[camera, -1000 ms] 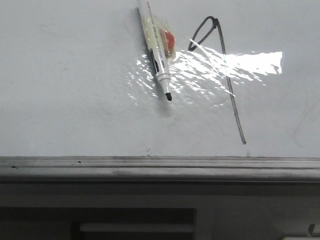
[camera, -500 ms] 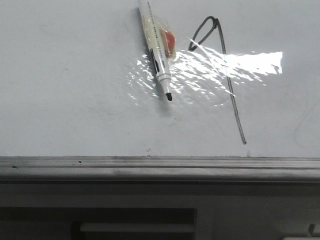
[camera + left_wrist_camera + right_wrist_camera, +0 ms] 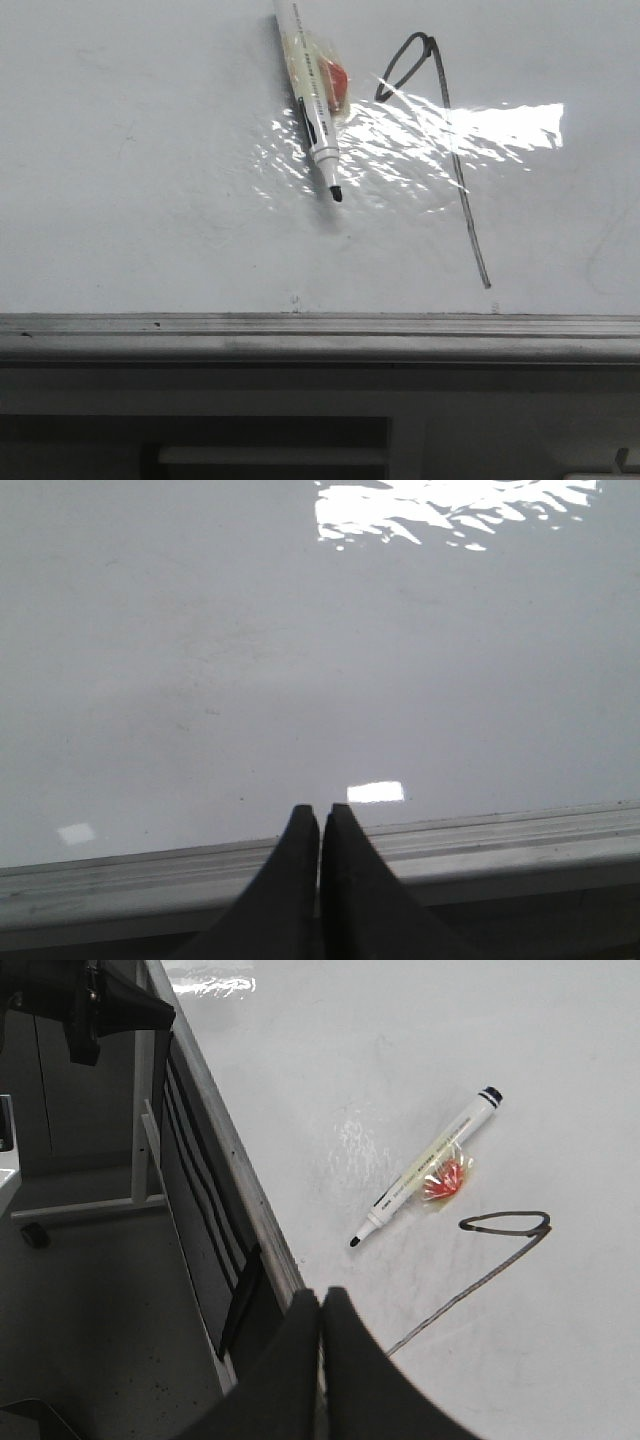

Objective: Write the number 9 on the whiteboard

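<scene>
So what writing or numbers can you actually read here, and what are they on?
"9": hand-drawn number 9 in a dark line on the whiteboard, small loop on top, long slanting tail.
Print on the marker barrel: there, but too small and blurred to read in any view.
Nothing else legible; only faint smudges and glare.

Lab-like room: whiteboard (image 3: pixel 150 150) benchtop, bare grey floor (image 3: pixel 90 1300).

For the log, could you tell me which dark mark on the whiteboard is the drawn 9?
The number 9, right of the marker: a crisp dark loop with a long slanting tail, unlike the faint grey smudges.
</scene>
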Motion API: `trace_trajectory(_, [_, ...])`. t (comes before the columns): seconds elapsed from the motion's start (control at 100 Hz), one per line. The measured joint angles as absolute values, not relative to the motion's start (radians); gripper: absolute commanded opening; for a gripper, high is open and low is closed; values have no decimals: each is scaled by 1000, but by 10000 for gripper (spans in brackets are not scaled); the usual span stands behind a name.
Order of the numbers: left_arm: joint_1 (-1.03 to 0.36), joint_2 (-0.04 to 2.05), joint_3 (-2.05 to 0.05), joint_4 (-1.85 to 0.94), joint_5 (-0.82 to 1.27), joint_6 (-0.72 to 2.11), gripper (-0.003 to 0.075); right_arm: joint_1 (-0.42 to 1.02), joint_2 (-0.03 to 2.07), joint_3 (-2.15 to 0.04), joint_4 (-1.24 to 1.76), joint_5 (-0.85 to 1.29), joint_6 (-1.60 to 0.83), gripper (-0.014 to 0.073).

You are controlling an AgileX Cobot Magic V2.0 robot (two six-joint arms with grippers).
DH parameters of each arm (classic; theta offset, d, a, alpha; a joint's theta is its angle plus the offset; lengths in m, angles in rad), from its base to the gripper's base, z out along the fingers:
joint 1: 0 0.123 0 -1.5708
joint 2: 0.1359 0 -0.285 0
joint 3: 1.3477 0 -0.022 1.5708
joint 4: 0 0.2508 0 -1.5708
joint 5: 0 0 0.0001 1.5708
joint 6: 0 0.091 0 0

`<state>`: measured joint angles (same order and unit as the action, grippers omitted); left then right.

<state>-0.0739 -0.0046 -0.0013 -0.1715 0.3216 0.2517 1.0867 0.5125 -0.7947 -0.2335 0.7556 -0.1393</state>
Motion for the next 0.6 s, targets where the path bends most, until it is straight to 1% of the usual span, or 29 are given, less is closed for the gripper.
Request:
trace_trajectory(0.37, [-74,-5,-1,-172,322,252,-20,1074,513,-777,-260,751,-139,-41])
trace_trajectory(0.44, [-72,-5,-1,-172,322,252,-20,1022,513,-734,-282,717,-139,-41])
trace_trajectory(0.48, [-72,-5,-1,-172,322,252,-20,969,513,-695,-281,664,-139,-41])
trace_trajectory(0.53, [-72,-5,-1,-172,322,252,-20,894,513,-638,-279,562,-139,-41])
trace_trajectory(0.6, [-72,-5,-1,-172,322,252,-20,775,513,-539,-279,361,-139,-41])
